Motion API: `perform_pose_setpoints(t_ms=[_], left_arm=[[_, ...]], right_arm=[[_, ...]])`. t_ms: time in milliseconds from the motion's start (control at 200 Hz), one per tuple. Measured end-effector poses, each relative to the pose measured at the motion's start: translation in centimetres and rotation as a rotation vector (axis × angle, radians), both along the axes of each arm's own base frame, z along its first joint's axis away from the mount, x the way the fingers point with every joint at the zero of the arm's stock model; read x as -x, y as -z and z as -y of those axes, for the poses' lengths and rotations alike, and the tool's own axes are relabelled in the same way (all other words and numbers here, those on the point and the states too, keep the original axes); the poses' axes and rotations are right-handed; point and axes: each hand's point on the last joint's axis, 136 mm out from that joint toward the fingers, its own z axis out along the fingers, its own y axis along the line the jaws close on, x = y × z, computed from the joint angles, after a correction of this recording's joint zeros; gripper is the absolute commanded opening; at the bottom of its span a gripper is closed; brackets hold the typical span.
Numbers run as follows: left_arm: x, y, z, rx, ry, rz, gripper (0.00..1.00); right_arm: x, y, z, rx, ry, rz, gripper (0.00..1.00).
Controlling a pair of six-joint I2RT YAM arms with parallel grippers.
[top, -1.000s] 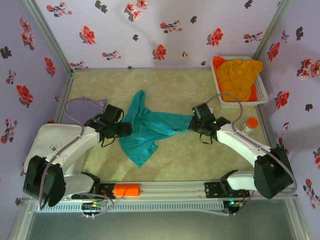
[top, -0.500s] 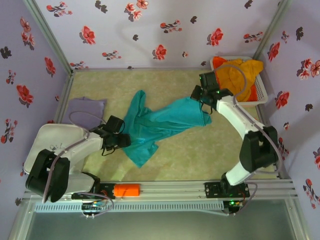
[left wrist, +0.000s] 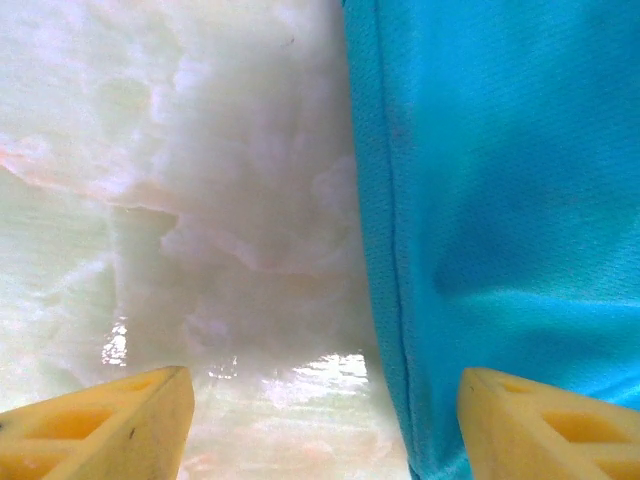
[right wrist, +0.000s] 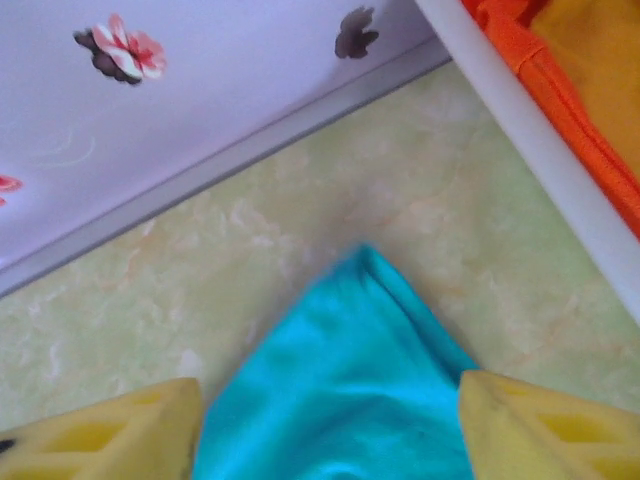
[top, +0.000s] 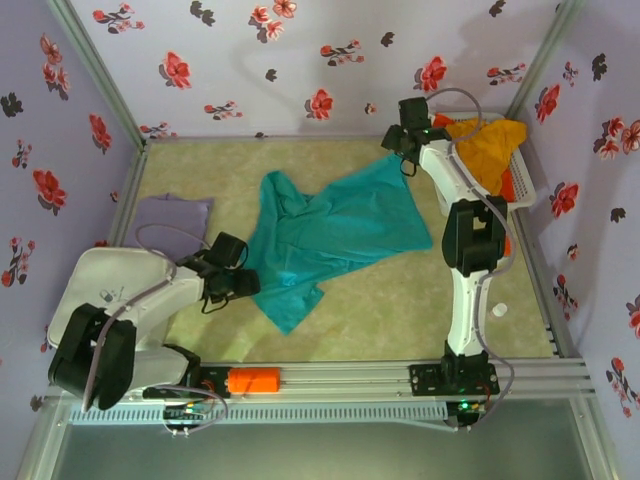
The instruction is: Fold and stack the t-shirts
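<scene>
Checking in from the remote station: the teal t-shirt [top: 330,230] was lying mid-counter [top: 400,300], opened out but nowhere near flat. One corner reached up to the far right, just beside the white slatted basket [right wrist: 540,170] holding the orange-yellow tees [top: 480,150]. The near-left part looked bunched, with a tail pointing back toward me.

The right end effector [right wrist: 330,420] sat over that far corner with its fingers spread wide, so it wasn't clamping anything, and the cloth tip lay on the counter between them. The left end effector [left wrist: 325,410] was low at the shirt's left hem, also spread apart, one finger over bare counter and the other over teal.

I'd call this the spread-out step, with no fold made yet. The lavender tee [top: 172,212] was waiting at the far left. My guess for the next move was to pinch that left hem and pull it out to smooth the wrinkles, then start folding.
</scene>
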Motion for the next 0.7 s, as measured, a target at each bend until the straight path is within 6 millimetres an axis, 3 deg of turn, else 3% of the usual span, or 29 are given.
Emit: perform_pose_setpoints(t_ms=[55,135,270,365,525,700], left_arm=[[-0.5,-0.9,0.3,0.005,0.008,0.017,0.71],[-2.1,-3.3,1.1,0.016,0.039,0.066,0.71],[-6.0,-7.6,2.6,0.004,0.108,0.164,0.72],[-9.0,-9.6,3.7,-0.023,0.155,0.201,0.73],[-13.3,-10.5,5.8,-0.055,0.215,0.207,0.74],[-16.4,-10.1,8.2,-0.052,0.253,0.196,0.77]], right_arm=[[0.6,0.6,0.0,0.004,-0.004,-0.023,0.93],[2.3,1.6,-0.3,0.007,-0.036,-0.050,0.96],[7.3,3.1,-0.8,-0.023,-0.082,-0.121,0.96],[10.1,3.0,-1.3,-0.052,-0.117,-0.134,0.96],[14.5,3.6,-2.3,-0.076,-0.169,-0.151,0.96],[18.8,7.6,-2.4,-0.056,-0.195,-0.241,0.96]])
